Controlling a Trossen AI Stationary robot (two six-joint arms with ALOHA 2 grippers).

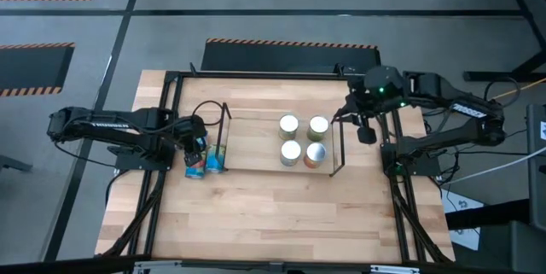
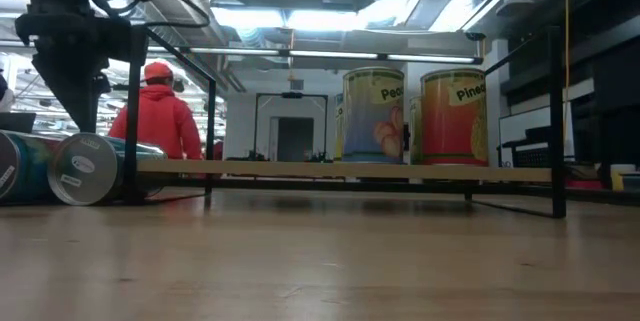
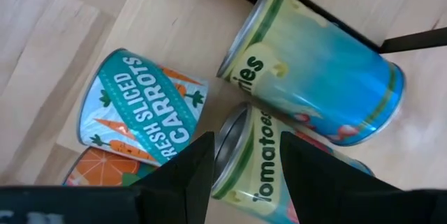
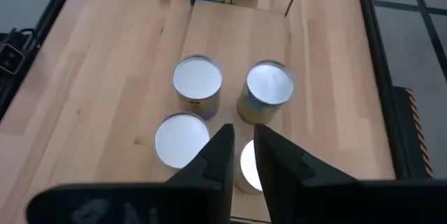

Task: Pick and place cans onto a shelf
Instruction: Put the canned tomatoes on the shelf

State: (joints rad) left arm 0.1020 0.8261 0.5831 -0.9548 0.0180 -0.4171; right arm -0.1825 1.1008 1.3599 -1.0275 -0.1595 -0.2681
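Note:
Four cans [image 1: 303,139] stand upright on the board of the black wire shelf [image 1: 256,142]; two of them [image 2: 415,116] show in the low view. Left of the shelf, several cans lie on their sides on the table: a carrots can [image 3: 140,109], a blue-green can [image 3: 321,77], a tomatoes can [image 3: 258,165] and an orange one [image 3: 91,172]. My left gripper [image 3: 244,161] points down over the tomatoes can, open, one finger on either side of its rim end; no touch shows. My right gripper [image 1: 365,133] hangs above the shelf's right end with a narrow gap [image 4: 243,147] and nothing in it.
A black frame [image 1: 171,78] runs round the table's edges. The shelf's left upright wire end stands close to the lying cans. Bare wood lies between the shelf and the near edge [image 1: 273,223]. A person in red [image 2: 155,111] is in the room behind.

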